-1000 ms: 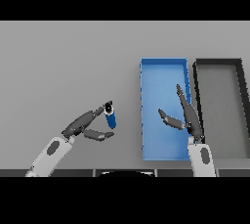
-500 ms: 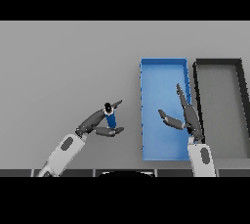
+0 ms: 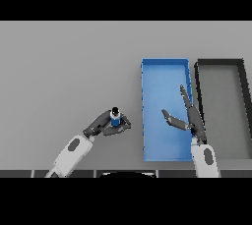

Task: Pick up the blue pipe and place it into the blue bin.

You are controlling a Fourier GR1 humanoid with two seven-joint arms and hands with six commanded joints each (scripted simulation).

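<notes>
The blue pipe (image 3: 115, 117) is a short blue cylinder with a dark top end, held upright just left of the blue bin (image 3: 165, 69). My left hand (image 3: 105, 124) comes in from the lower left, its fingers and thumb curled round the pipe's lower part. The bin is a long open blue tray lying lengthwise at centre right. My right hand (image 3: 191, 117) hovers over the bin's right half with straight fingers and thumb spread, holding nothing.
A black bin (image 3: 242, 79) of the same shape lies right beside the blue one, on its right. The grey table (image 3: 64, 71) stretches out to the left and back.
My left hand has carried the pipe to the right, closer to the blue bin, and a little toward the front edge. The right hand has stayed still.
</notes>
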